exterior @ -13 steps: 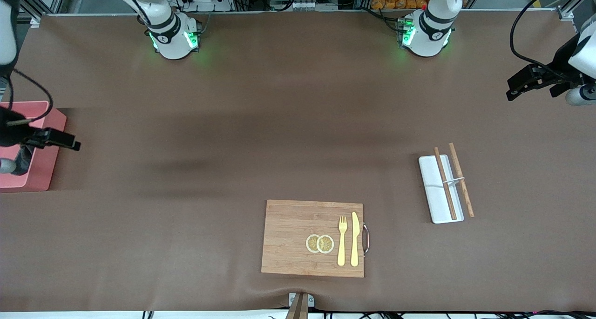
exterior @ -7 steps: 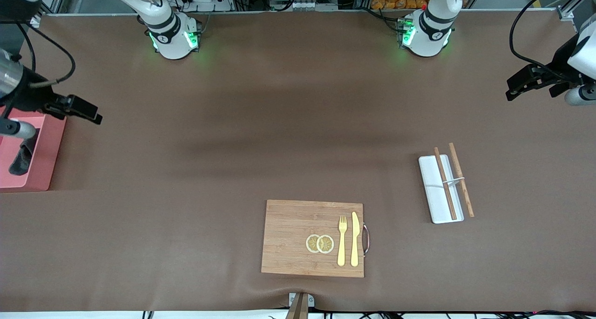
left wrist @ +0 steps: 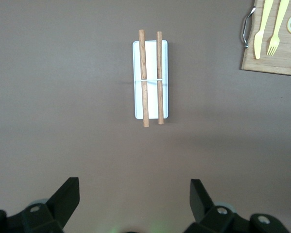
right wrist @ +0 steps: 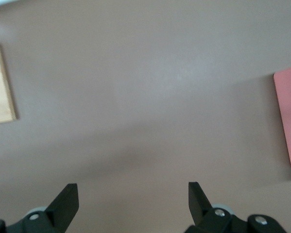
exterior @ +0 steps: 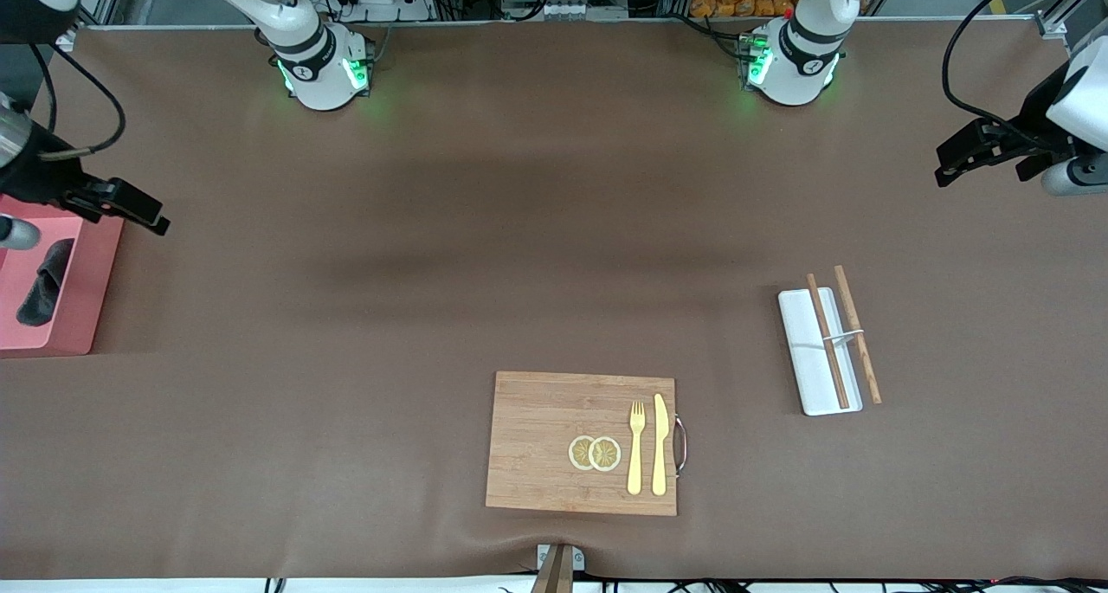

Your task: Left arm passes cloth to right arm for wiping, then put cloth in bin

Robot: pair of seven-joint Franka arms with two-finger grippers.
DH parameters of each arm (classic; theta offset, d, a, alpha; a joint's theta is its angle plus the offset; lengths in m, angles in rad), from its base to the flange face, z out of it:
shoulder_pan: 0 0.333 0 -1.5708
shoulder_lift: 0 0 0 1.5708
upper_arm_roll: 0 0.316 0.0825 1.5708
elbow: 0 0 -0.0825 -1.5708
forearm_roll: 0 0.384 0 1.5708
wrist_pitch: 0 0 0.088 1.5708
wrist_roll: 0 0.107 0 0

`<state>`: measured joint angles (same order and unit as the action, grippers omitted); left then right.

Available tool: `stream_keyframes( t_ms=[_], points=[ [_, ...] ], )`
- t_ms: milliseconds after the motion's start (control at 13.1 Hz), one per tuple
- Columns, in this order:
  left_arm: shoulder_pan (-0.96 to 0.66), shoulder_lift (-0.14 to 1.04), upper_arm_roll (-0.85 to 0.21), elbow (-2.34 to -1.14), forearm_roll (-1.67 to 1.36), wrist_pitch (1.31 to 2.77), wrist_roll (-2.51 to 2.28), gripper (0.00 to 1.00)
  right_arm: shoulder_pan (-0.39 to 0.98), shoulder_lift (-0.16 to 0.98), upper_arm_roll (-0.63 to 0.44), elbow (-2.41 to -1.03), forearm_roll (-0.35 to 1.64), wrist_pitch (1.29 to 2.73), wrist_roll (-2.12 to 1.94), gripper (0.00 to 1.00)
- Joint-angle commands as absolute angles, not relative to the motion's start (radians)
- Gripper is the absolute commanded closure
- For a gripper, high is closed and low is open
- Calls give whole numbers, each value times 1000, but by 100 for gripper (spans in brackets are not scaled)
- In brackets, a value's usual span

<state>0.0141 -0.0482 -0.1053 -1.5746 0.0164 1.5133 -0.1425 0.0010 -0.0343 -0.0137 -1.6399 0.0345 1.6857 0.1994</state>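
We see the cloth [exterior: 41, 283] lying in the bin [exterior: 82, 316], at the right arm's end of the table, so by our reckoning the task is all but finished. The right gripper [exterior: 130, 205] hangs over the bin's edge, jaws spread wide with nothing in them, as its wrist view confirms [right wrist: 130, 194]; we'd say all that remains is to back away. Over at the other end, the left gripper [exterior: 956, 153] waits, gaping and empty. Only its wrist view [left wrist: 134, 196] looks straight down on the white tray [left wrist: 150, 80] with its chopsticks [left wrist: 159, 77].
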Motion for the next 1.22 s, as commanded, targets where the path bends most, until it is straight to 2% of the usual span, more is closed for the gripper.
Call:
stream_keyframes(
  t_ms=[0,1145],
  points=[
    [17,-66,-117,-1582,15,1506,-149,0,-12,-32,-6,-1520,20,1625,198,0],
    [15,-35,-115,-1529,17,1499,-161,0,-6,14,-5,-1513,5,1624,196,0]
  ],
)
